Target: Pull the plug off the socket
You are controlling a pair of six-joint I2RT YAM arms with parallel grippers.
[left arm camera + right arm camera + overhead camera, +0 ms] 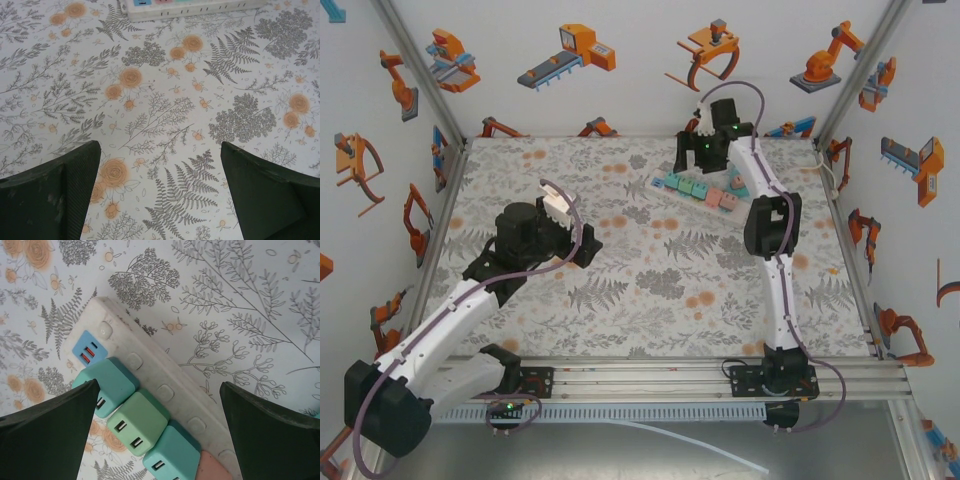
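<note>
- BACK RIGHT OF THE FLOWER-PRINT DESK (620, 310): my right arm (775, 225) stretches to the far side. My right jaws hang above the white power strip (165, 390), spread wide and gripping nothing.
- The strip lies flat and slantwise on the desk. It has a blue USB panel (86, 351) at one end and a row of round white buttons (134, 360) along one edge.
- Seated in it side by side, each touching the next, are at least five plugs. A teal plug (107, 385) sits nearest the blue panel, then a pale green plug (137, 422) and a second teal plug (170, 452). The corner of a pink plug (215, 471) shows at the bottom of my right wrist view.
- My dark right fingers (45, 440) stand either side of that row. One overlaps the first teal plug's corner in the picture, but I cannot tell from this angle whether it touches.
- LEFT OF CENTRE: my left arm (450, 315) bends over bare desk, well apart from the strip.
- My left jaws are likewise wide open and empty, their fingers (270, 200) framing printed ferns and orange blooms. The strip's near edge lies across the top of my left wrist view.
</note>
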